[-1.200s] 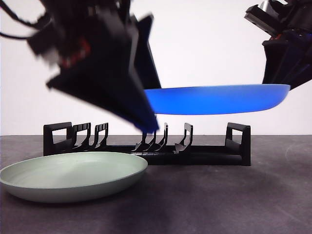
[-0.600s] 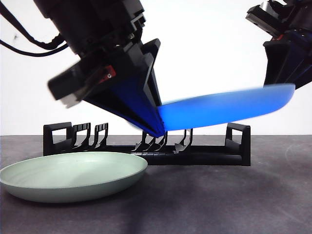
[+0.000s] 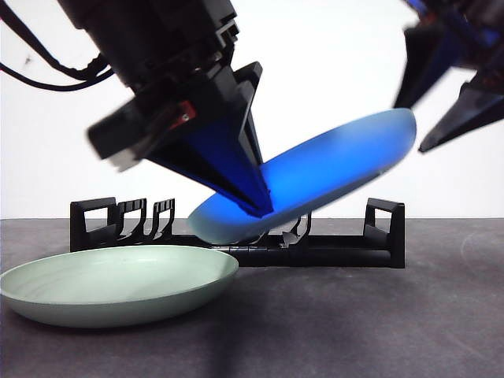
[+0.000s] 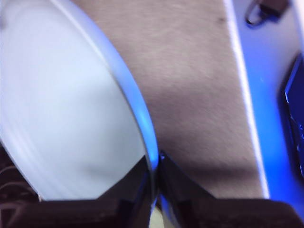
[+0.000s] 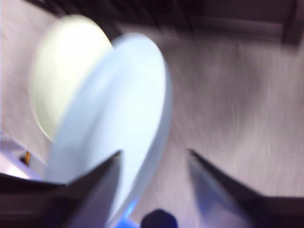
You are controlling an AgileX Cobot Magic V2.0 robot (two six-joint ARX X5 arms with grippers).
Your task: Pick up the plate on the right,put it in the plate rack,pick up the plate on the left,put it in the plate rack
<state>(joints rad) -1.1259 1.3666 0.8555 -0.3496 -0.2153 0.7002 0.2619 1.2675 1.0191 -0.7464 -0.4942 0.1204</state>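
Tilted blue plate (image 3: pixel 315 177) over plate rack (image 3: pixel 236 236); green plate (image 3: pixel 118 283) before left end

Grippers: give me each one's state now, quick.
Left gripper: shut on the blue plate, tilted over the plate rack.
Right gripper: open, holding nothing.

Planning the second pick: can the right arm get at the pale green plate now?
Probably yes: right pincer is open and empty, and the round pale green plate lies uncovered on the table; the tilted blue plate sits in the left pincer.
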